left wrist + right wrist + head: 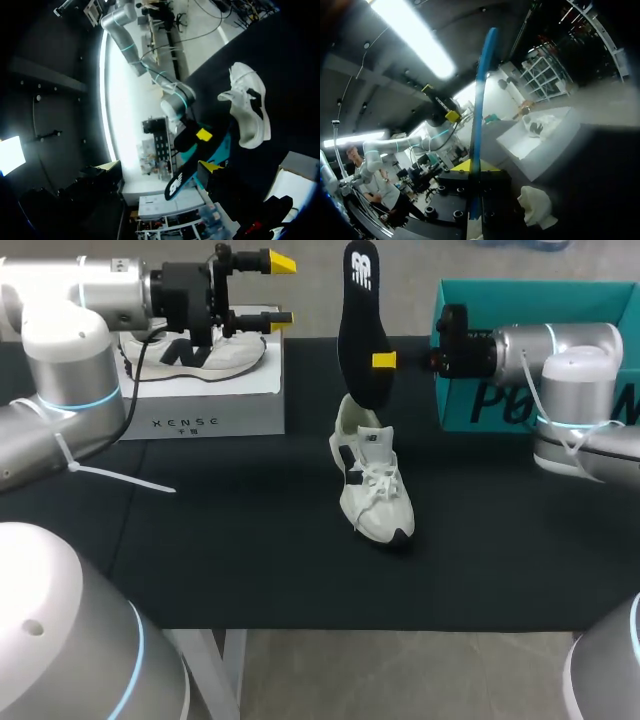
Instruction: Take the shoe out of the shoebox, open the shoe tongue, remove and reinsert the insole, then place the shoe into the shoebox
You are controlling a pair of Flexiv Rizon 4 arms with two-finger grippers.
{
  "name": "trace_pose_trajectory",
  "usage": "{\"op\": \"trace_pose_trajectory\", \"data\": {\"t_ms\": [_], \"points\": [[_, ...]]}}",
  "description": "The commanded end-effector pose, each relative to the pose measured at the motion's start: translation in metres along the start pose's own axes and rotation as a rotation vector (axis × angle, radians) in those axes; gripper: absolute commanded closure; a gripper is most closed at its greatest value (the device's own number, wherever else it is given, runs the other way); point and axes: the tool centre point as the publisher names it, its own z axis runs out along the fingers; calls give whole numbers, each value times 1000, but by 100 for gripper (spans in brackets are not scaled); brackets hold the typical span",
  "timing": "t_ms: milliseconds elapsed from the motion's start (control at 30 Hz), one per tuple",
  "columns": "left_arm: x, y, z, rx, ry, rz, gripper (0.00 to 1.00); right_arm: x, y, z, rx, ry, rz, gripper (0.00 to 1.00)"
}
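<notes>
right claw (384, 361) pinching insole (360, 310) upright — over shoe (374, 490), left claw (280, 288) spread

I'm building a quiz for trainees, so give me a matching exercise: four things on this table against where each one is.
1 insole
2 shoe
3 white box
4 teal box

a standing on the black mat
b at the far right, back
c upright in the right gripper's fingers
d at the far left, a second shoe on it

Pairs: 1-c, 2-a, 3-d, 4-b

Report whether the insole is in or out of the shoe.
Out: right pincer holds the insole upright above the shoe.
</notes>
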Motion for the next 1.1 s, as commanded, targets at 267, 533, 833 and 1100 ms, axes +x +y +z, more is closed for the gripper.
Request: {"op": "trace_pose_trajectory", "data": {"t_ms": [267, 533, 833, 1100], "points": [[0, 0, -1, 0, 2, 1, 0, 26, 5, -4, 67, -146, -73, 100], [0, 0, -1, 0, 2, 1, 0, 31, 5, -5, 128, -370, -75, 100], [0, 0, -1, 0, 2, 1, 0, 31, 5, -5, 128, -370, -75, 100], [0, 0, -1, 0, 2, 1, 0, 26, 3, 0, 141, -373, -96, 100]]}}
